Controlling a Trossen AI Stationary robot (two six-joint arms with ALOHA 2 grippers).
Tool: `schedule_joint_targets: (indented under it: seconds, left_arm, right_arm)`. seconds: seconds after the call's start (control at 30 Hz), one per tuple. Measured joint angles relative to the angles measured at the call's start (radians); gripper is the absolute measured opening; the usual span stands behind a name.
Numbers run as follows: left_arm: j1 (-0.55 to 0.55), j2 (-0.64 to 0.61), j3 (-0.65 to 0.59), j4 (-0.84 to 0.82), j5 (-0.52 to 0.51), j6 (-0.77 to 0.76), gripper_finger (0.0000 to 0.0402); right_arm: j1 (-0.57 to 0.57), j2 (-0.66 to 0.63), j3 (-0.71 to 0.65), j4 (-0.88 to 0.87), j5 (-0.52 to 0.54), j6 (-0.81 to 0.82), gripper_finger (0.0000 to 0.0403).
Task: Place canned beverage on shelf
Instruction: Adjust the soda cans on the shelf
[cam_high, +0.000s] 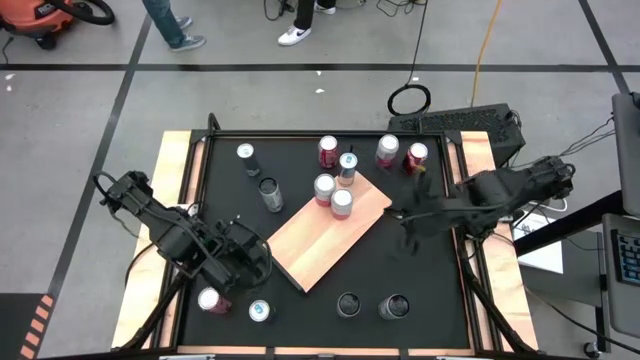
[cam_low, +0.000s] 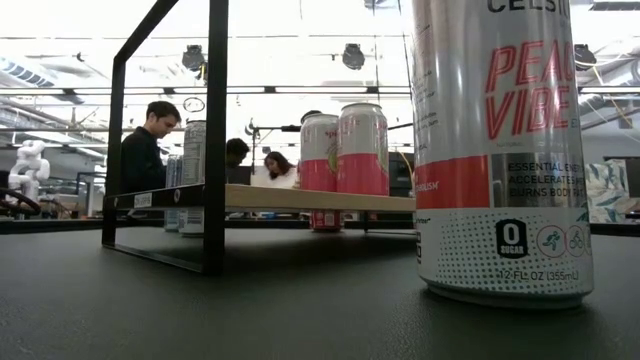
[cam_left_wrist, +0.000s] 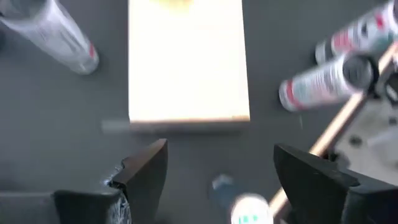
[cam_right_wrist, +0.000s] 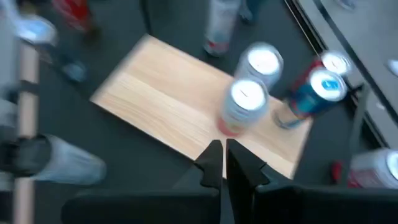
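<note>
Near the tabletop's front-left corner, our left tool (cam_high: 240, 262) hangs with its fingers (cam_left_wrist: 146, 171) spread wide and nothing between them; in its wrist view the gap frames dark surface just short of the shelf's near end, with a can in its lower part. Two cans stand close by it at the front edge, a pink-topped one (cam_high: 209, 299) and a blue-topped one (cam_high: 259, 311). Our right tool (cam_right_wrist: 224, 163) hovers at the shelf's right side with its fingers pressed together, holding nothing.

We see the shelf (cam_high: 315, 245), a light wooden board, lying skewed across the middle of the black tabletop (cam_high: 420, 270). Two cans (cam_high: 333, 196) stand on its far end, touching or nearly so. From the low view the board sits raised on a black frame (cam_low: 212, 140), with the pink-and-silver pair (cam_low: 345, 150) on top.

Counting from above, we find twelve cans: two on the shelf, two by the left tool, two dark-topped at the front right (cam_high: 371, 305), two at the back left (cam_high: 259, 172), and four along the back (cam_high: 370, 153). One of them looms right before the low camera (cam_low: 500, 150).

Wooden rails (cam_high: 178, 200) border the tabletop. Beyond it lies grey floor with black lines, where a person's legs (cam_high: 175, 25) show, and in the low view three people sit or stand in the room behind (cam_low: 145, 145).
</note>
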Motion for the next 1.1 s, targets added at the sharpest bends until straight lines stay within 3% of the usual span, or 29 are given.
schedule_joint_targets:
  seconds: [0.17,0.33,0.67,0.87,1.1]
  left_arm:
    - [0.033,0.000,0.000,-0.006,-0.099,0.032,0.0294]
    - [0.076,0.000,0.000,-0.019,-0.115,0.091,0.0294]
    - [0.212,-0.063,0.000,-0.011,-0.115,0.317,0.0294]
    - [0.270,-0.112,0.000,-0.011,-0.121,0.408,0.0294]
    - [0.285,-0.147,0.001,-0.019,-0.143,0.443,0.0294]
  right_arm:
    - [-0.125,-0.014,-0.223,0.152,-0.118,-0.005,0.0000]
    - [-0.200,-0.019,-0.365,0.299,-0.211,0.067,0.0000]
    - [-0.382,0.003,-0.421,0.507,-0.239,-0.059,0.0000]
    - [-0.453,0.065,-0.422,0.552,-0.320,-0.114,0.0000]
    - [-0.484,0.106,-0.422,0.534,-0.314,-0.087,0.0000]
